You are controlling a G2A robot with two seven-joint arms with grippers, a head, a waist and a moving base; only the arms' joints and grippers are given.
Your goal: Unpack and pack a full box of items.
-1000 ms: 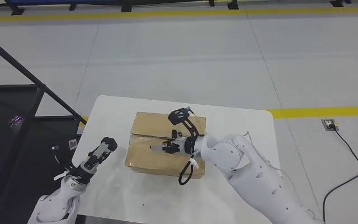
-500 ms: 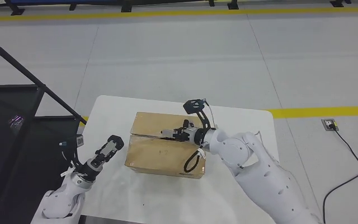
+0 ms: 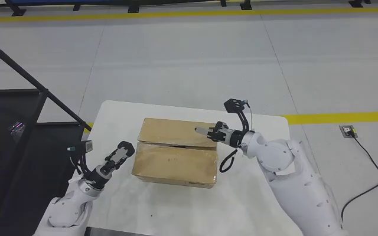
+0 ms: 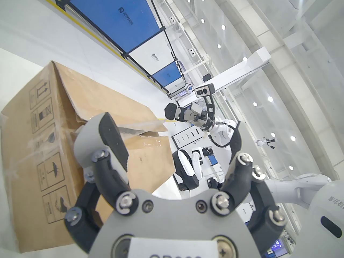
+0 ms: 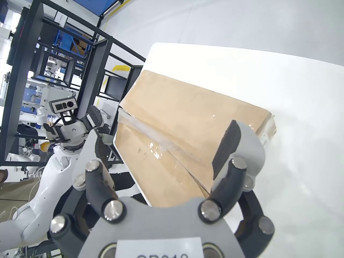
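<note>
A cardboard box [image 3: 174, 154] sits in the middle of the white bench [image 3: 118, 121], long side running left to right. Its 2 top flaps are down and meet along a seam covered by clear tape [image 5: 150, 135]. In the left wrist view the tape looks crinkled and the flap edges slightly lifted at the box's left end.

The left pincer [image 3: 123, 149] is open with its 2 fingers spread wide. It is held up just beside the box's left end, tilted upward and pointing past it, and apart from it.

The right pincer [image 3: 202, 130] is also open and holds nothing. It is over the far flap near the box's right end, and whether its fingertips touch the cardboard cannot be told.

A black metal frame [image 3: 26, 115] stands off the bench's left side.
</note>
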